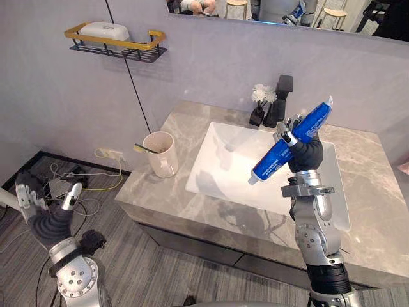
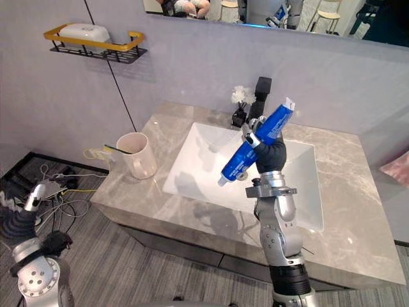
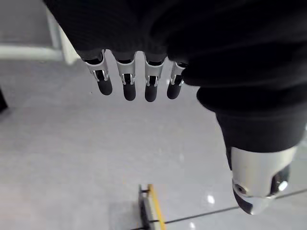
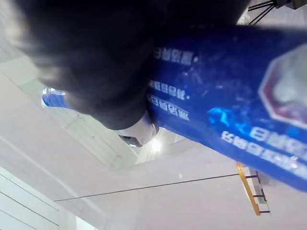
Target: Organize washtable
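Grey veined stone forms the washtable top (image 1: 374, 160), with a white rectangular basin (image 1: 214, 163) sunk into it. Above the basin's right half the right hand (image 1: 305, 152) is raised, its fingers and thumb curled round a blue toothpaste tube (image 1: 273, 158). The tube is clear of the basin and slanted, with its cap end lower, toward the basin's middle, and its flat crimped end higher, toward the basin's back right corner. Just left of the basin a cream mug (image 1: 160, 157) stands on the stone with a toothbrush (image 1: 144, 149) in it. Behind the basin's back edge stand a black tap (image 1: 280, 99) and, just beside it, a small dark vase of white flowers (image 1: 262, 94). On the wall up and left of the basin hangs a gold-railed black shelf (image 1: 144, 54) carrying a white box (image 1: 103, 30). Well left of the basin, the left hand (image 1: 46, 217) is raised over the floor, its fingers (image 3: 125, 85) straight and holding nothing.
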Controlling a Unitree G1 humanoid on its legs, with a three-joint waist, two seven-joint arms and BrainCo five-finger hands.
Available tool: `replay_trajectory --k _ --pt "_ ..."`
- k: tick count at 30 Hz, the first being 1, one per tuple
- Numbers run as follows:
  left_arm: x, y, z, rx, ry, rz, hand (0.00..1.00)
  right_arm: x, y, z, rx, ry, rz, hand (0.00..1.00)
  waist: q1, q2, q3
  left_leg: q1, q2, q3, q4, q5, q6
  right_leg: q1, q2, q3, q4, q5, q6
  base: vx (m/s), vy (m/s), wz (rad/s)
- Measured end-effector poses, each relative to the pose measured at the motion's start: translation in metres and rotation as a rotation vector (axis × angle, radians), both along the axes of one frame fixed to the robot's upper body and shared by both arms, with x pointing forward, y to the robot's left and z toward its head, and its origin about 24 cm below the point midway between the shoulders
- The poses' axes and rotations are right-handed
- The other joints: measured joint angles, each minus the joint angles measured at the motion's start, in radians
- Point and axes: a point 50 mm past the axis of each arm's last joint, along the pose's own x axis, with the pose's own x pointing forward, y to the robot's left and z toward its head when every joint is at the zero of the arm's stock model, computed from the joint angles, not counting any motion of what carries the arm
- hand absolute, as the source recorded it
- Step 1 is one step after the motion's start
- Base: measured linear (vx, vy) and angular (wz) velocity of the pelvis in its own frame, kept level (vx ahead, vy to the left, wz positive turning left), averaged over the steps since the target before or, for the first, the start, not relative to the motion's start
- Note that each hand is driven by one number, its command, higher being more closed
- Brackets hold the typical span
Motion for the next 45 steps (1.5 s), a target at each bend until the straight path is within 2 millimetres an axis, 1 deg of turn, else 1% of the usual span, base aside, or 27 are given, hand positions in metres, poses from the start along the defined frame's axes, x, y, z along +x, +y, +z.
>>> replay_trajectory --k 3,5,6,8,9,11,14,17,20,22,27,31,34,39,45 --pt "-0.002 0.001 -0.022 -0.051 0.087 -0.002 0.0 0.001 0.0 -0.002 0.007 0.008 -0.011 1.0 0.0 0.0 0.0 -0.001 -0.002 -0.006 0.0 0.0 0.0 0.002 -0.003 -0.007 0.0 -0.004 0.005 -0.01 0.0 0.08" --pt "-0.004 0.001 -0.05 -0.125 0.203 0.008 0.0 0.0 0.0 -0.001 0.008 0.004 -0.033 1.0 0.002 -0.001 0.0 -0.002 -0.004 -0.01 0.0 0.0 0.0 0.003 -0.004 -0.01 0.001 -0.005 0.007 -0.01 0.001 0.06" --pt "-0.006 0.001 -0.059 -0.144 0.236 0.007 0.0 0.0 0.0 -0.001 0.002 0.001 -0.037 1.0 0.002 -0.001 -0.001 -0.002 -0.004 -0.01 0.0 0.0 0.0 0.003 -0.005 -0.011 0.001 -0.006 0.008 0.0 0.0 0.0" --pt "-0.013 -0.003 -0.088 -0.223 0.361 0.005 0.0 0.0 0.002 -0.001 -0.011 -0.008 -0.041 1.0 0.001 -0.002 -0.001 -0.002 -0.006 -0.011 0.0 0.0 0.0 0.003 -0.007 -0.012 0.001 -0.007 0.009 0.0 0.0 0.0" --pt "-0.014 -0.004 -0.093 -0.239 0.385 0.004 0.0 0.0 0.003 -0.001 -0.011 -0.005 -0.04 1.0 0.001 -0.003 -0.002 -0.003 -0.007 -0.011 0.0 0.0 0.0 0.003 -0.007 -0.012 0.001 -0.007 0.009 0.0 0.0 0.0" --pt "-0.021 -0.008 -0.111 -0.289 0.464 -0.008 0.0 0.001 0.007 -0.004 -0.013 0.011 -0.031 1.0 0.001 -0.006 -0.004 -0.003 -0.009 -0.012 0.0 0.0 0.0 0.003 -0.009 -0.012 0.001 -0.007 0.009 0.0 0.0 0.0" --pt "-0.028 -0.013 -0.127 -0.329 0.536 -0.027 0.0 0.004 0.007 -0.011 -0.017 0.042 -0.032 1.0 0.002 -0.011 -0.007 -0.004 -0.011 -0.014 0.0 0.0 0.0 0.003 -0.011 -0.013 0.001 -0.007 0.009 0.0 0.0 0.0" --pt "-0.035 -0.016 -0.139 -0.362 0.603 -0.031 0.0 0.004 0.01 -0.011 -0.019 0.044 -0.021 1.0 0.002 -0.016 -0.01 -0.004 -0.012 -0.014 0.0 0.0 0.0 0.002 -0.012 -0.014 0.001 -0.007 0.01 -0.01 0.001 0.0" --pt "-0.038 -0.022 -0.147 -0.386 0.645 -0.059 0.0 0.004 0.012 -0.012 -0.023 0.045 -0.014 1.0 0.003 -0.02 -0.013 -0.007 -0.011 -0.015 0.0 0.0 0.0 0.0 -0.011 -0.014 0.001 -0.007 0.01 0.0 0.0 0.0" --pt "-0.038 -0.03 -0.155 -0.387 0.702 -0.117 0.0 0.004 0.012 -0.012 -0.025 0.046 -0.017 1.0 0.007 -0.024 -0.014 -0.011 -0.011 -0.017 0.003 0.0 0.0 -0.002 -0.011 -0.015 0.001 -0.007 0.01 0.0 0.0 0.0" --pt "-0.044 -0.037 -0.166 -0.401 0.777 -0.17 0.0 0.004 0.014 -0.013 -0.026 0.052 -0.012 1.0 0.011 -0.03 -0.013 -0.012 -0.01 -0.017 0.007 -0.001 0.0 -0.002 -0.01 -0.014 0.002 -0.007 0.01 0.0 0.0 0.0" --pt "-0.045 -0.038 -0.17 -0.402 0.81 -0.177 0.0 0.007 0.013 -0.02 -0.024 0.089 -0.024 1.0 0.021 -0.038 -0.009 -0.012 -0.01 -0.017 0.012 -0.001 0.0 -0.002 -0.01 -0.013 0.005 -0.007 0.01 0.0 0.0 0.0" --pt "-0.049 -0.039 -0.174 -0.407 0.836 -0.178 0.0 0.007 0.014 -0.021 -0.024 0.091 -0.021 1.0 0.021 -0.042 -0.006 -0.017 -0.01 -0.018 0.019 -0.001 0.0 -0.005 -0.01 -0.013 0.01 -0.008 0.009 0.0 0.0 0.0" --pt "-0.054 -0.041 -0.178 -0.409 0.872 -0.196 0.0 0.007 0.014 -0.021 -0.023 0.091 -0.021 1.0 0.021 -0.043 -0.005 -0.017 -0.009 -0.018 0.023 -0.001 0.0 -0.005 -0.011 -0.012 0.017 -0.01 0.008 -0.03 -0.002 0.0" --pt "-0.06 -0.048 -0.185 -0.43 0.923 -0.229 0.0 0.007 0.014 -0.021 -0.023 0.091 -0.02 1.0 0.022 -0.043 -0.002 -0.016 -0.007 -0.018 0.023 -0.001 0.0 -0.006 -0.01 -0.011 0.017 -0.01 0.007 -0.01 -0.002 0.0"
